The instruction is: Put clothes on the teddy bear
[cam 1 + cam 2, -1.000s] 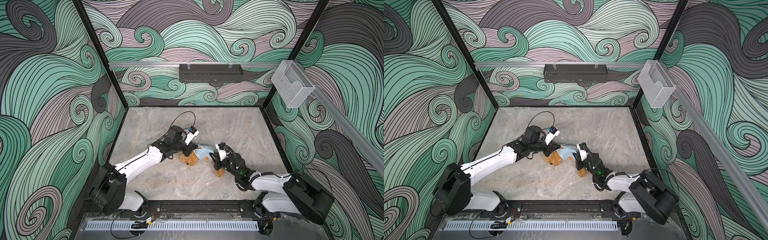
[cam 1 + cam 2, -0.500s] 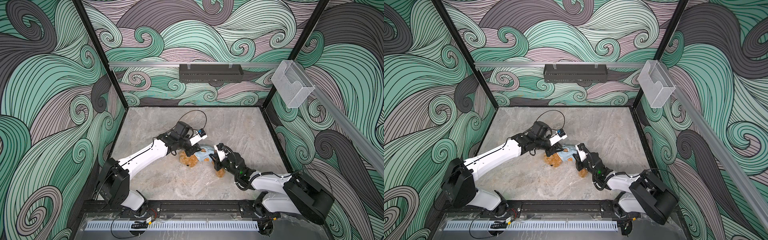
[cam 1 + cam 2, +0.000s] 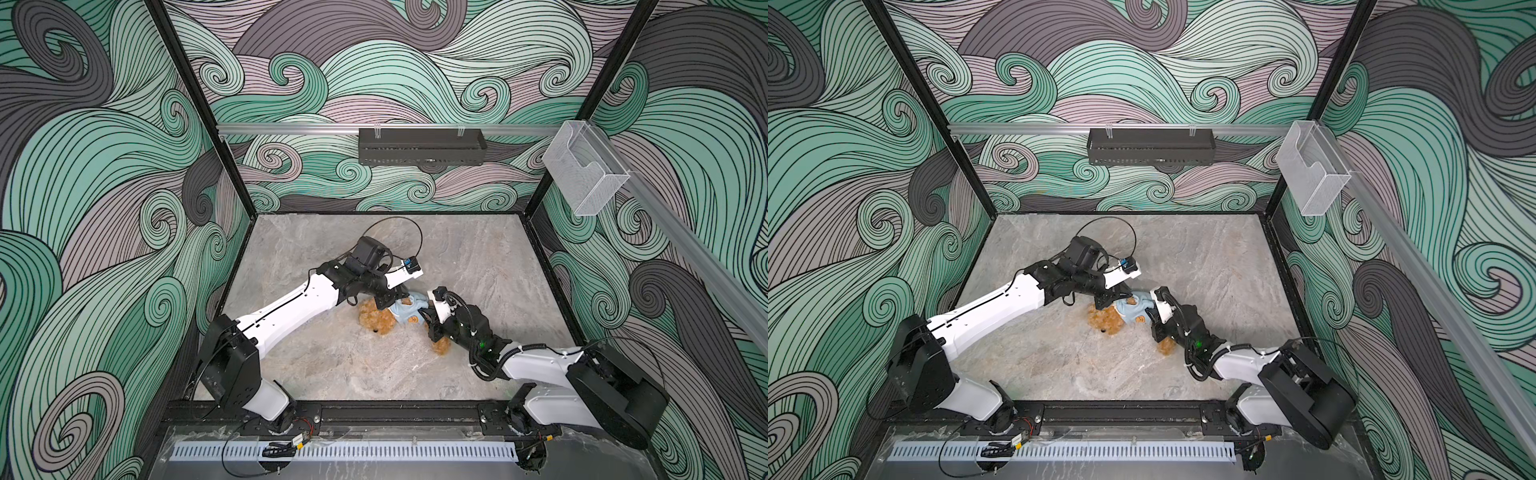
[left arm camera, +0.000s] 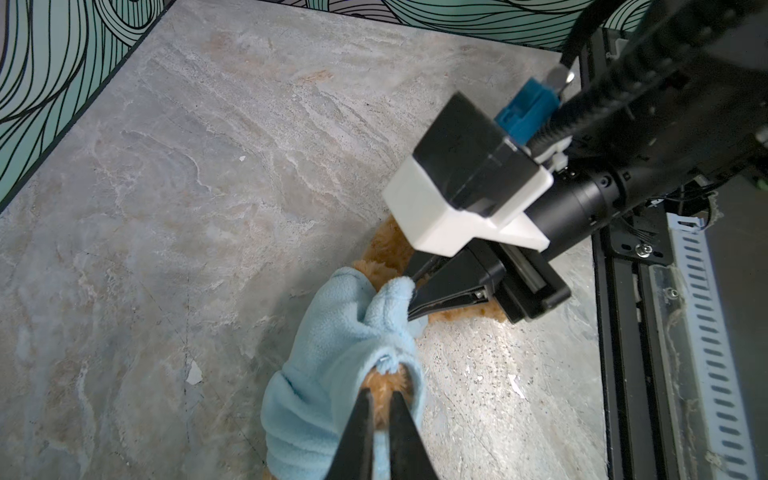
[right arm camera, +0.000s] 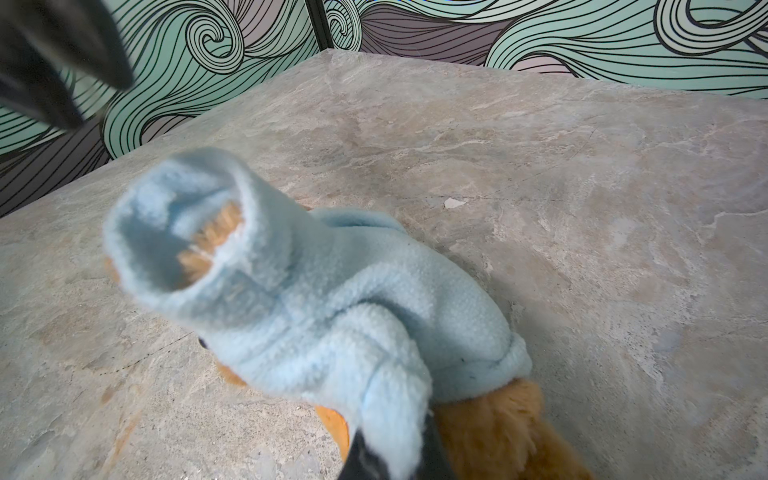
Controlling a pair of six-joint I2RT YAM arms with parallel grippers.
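The teddy bear lies in the middle of the table with a light-blue garment pulled over its body. Golden fur shows inside the mouth of one sleeve. My left gripper points at that sleeve mouth, its fingers drawn almost together with a slim gap. In the right wrist view its tips hang a little short of the sleeve and hold nothing. My right gripper is shut on a fold of the garment beside the bear's furry leg.
A black tray hangs on the back wall rail. A clear plastic holder sits on the right wall. Patterned walls close in the table on three sides, and a black frame bar runs along the front. Small white chips lie on the tabletop.
My left arm has shifted a little right and up, and its wrist has turned. Its jaws opened a little. The right arm kept its hold.
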